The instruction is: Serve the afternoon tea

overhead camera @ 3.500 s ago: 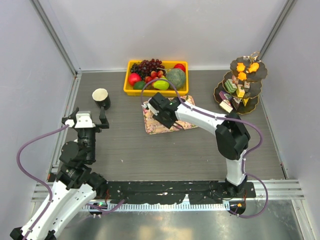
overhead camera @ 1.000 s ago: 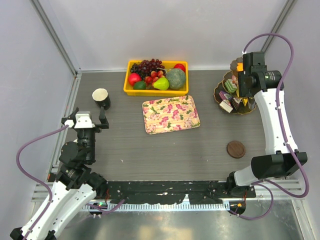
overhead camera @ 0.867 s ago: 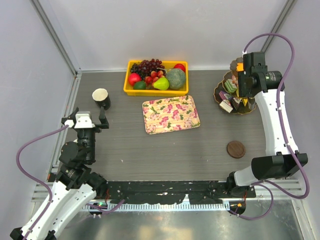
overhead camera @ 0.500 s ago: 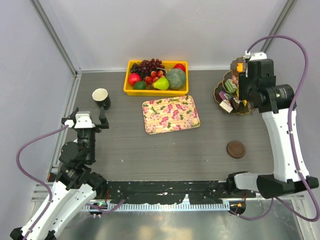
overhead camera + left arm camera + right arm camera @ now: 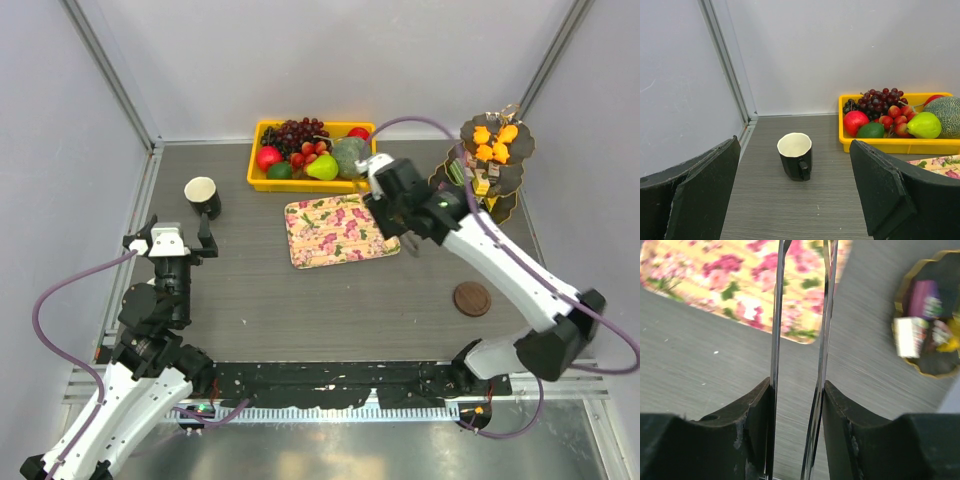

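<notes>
The right tool [image 5: 797, 386] is pinching a pair of thin metal tongs [image 5: 826, 315]. Its two dark fingers press on the outsides of the shiny strips, and the strips stand close together. I cannot tell if the tongs have anything in their tips, as the tips run out of view. The tool hangs over the right end of the flowered tray [image 5: 335, 230], which lies flat in the middle of the counter [image 5: 300, 300]. Past it, in the far right corner, stands the dark stand [image 5: 523, 150] with gold rims. Small orange pastries [image 5: 490, 140] sit on its top plate, and colourful cake pieces [image 5: 910, 335] sit on a lower plate. A small brown disc [image 5: 471, 298] lies on the counter on the right, nearer to me.

The left tool [image 5: 176, 228] is spread wide and holds nothing. It points at the black cup [image 5: 796, 157], which stands upright a little way in front of it, near the left wall. Behind the tray, a yellow box [image 5: 312, 182] is full of fruit [image 5: 320, 150].
</notes>
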Robot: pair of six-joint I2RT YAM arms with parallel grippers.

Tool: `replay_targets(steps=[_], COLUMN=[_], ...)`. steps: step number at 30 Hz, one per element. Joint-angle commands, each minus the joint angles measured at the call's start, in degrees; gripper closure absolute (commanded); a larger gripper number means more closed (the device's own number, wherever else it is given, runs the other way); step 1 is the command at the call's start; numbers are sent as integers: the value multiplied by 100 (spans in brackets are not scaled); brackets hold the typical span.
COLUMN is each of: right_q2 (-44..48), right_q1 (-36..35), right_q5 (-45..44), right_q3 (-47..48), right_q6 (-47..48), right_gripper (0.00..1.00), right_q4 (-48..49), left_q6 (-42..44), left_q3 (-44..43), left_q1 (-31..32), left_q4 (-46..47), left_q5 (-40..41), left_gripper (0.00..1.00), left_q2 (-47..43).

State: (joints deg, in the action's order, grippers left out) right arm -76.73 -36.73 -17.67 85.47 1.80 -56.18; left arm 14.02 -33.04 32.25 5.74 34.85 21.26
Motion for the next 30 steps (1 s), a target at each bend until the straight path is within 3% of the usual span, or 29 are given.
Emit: replay_targets(steps=[1, 11, 18, 24, 30], right_q2=[-762, -2618, -3382, -3525, -2892], right_q1=[-413, -537, -502, -396, -317], right_q5=[842, 1468, 925, 344, 133], right_q3=[-373, 13, 110, 128, -83], right_q6=[57, 987, 1945, 2114, 1781], right_gripper=[54, 54, 52, 38, 27], right_q4=[1274, 1751, 1953, 1953, 1953], left_q6=[22, 57, 48, 66, 66], left_q3=[-71, -63, -45, -36, -54], left_q1=[18, 18, 18, 18, 18], left_q4=[200, 217, 226, 244, 235], left_q5=[13, 30, 31, 39, 22], left_gripper=[1, 1, 1, 1, 1], left_q2=[-7, -7, 1, 19, 10])
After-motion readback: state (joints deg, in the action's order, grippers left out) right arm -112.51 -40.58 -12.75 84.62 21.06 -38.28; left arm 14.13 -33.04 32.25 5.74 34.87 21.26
